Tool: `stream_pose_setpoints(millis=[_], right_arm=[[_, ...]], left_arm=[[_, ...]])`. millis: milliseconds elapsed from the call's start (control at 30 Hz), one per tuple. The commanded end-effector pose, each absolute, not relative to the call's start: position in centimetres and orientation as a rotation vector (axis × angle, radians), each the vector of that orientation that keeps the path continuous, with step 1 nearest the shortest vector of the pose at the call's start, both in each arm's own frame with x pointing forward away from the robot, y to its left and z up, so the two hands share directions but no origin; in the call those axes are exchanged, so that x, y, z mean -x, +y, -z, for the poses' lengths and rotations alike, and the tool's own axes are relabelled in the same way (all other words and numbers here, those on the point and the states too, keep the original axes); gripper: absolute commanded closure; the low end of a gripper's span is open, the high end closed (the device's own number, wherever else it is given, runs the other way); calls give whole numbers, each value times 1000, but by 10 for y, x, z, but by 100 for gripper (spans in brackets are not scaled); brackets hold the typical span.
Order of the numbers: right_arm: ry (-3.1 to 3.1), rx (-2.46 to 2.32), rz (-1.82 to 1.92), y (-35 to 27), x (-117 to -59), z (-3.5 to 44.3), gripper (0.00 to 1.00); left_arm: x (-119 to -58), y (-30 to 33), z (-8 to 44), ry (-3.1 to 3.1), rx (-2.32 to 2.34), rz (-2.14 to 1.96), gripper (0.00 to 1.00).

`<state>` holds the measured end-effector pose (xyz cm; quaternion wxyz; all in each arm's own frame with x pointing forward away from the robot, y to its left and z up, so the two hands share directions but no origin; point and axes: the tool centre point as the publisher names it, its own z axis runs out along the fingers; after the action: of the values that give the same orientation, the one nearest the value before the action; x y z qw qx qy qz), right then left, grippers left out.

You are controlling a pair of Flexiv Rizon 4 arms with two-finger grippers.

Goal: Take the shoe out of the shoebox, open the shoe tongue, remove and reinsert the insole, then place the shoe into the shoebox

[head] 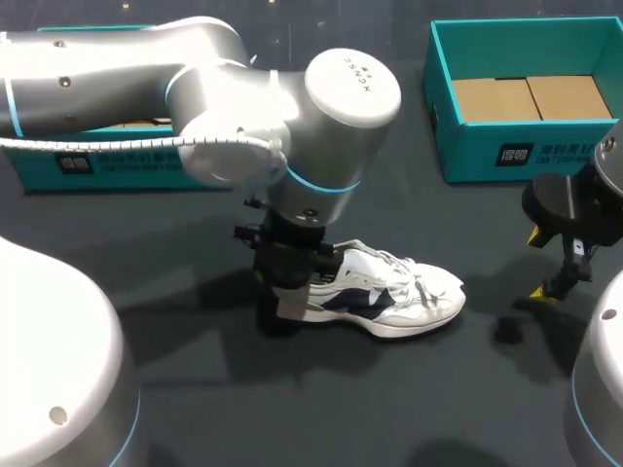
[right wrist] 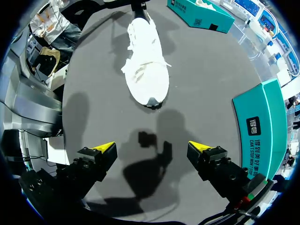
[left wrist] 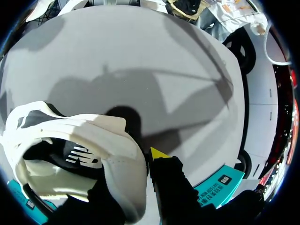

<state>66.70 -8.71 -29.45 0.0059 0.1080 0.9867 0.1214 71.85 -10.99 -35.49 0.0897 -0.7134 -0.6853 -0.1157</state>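
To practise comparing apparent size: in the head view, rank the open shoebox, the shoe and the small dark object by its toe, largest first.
1. open shoebox
2. shoe, its heel partly hidden
3. small dark object
The gaps are plain; no ties.

Left end effector (head: 285,297) hides heel of shoe (head: 394,292).

Dark grey matte worktop (head: 195,409), plain, with soft shadows lying across it in several spots. Two tan cardboard panels (head: 492,99) lie flat side by side, edges touching, in the open shoebox at the far right. One small dark patch near the right edge, unclear.
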Motion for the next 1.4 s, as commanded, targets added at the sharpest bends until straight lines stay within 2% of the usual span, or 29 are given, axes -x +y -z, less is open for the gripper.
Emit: stream_pose_setpoints(millis=[33, 1067, 1100, 1133, 1167, 1233, 1300, 1400], right_arm=[[3086, -338, -379, -87, -666, 295, 0], [3086, -338, -379, -87, -666, 295, 0], [3086, -338, -379, -87, -666, 295, 0], [3086, -338, -379, -87, -666, 295, 0], [3086, -338, -379, -87, -666, 295, 0], [3086, -338, -379, -87, -666, 295, 0], [3086, -338, -379, -87, -666, 295, 0], [3086, -338, -379, -87, -666, 295, 0]], left_arm=[[-721, -114, 363, -2034, 2124, 336, 100], [-720, -130, 384, -2011, 2174, 358, 100], [-720, -130, 384, -2011, 2176, 359, 92], [-720, -130, 384, -2011, 2179, 359, 74], [-720, -130, 384, -2011, 2180, 359, 62], [-720, -129, 384, -2014, 2183, 355, 52], [-720, -127, 383, -2022, 2187, 340, 28], [-718, -125, 374, -2039, 2208, 312, 7]])
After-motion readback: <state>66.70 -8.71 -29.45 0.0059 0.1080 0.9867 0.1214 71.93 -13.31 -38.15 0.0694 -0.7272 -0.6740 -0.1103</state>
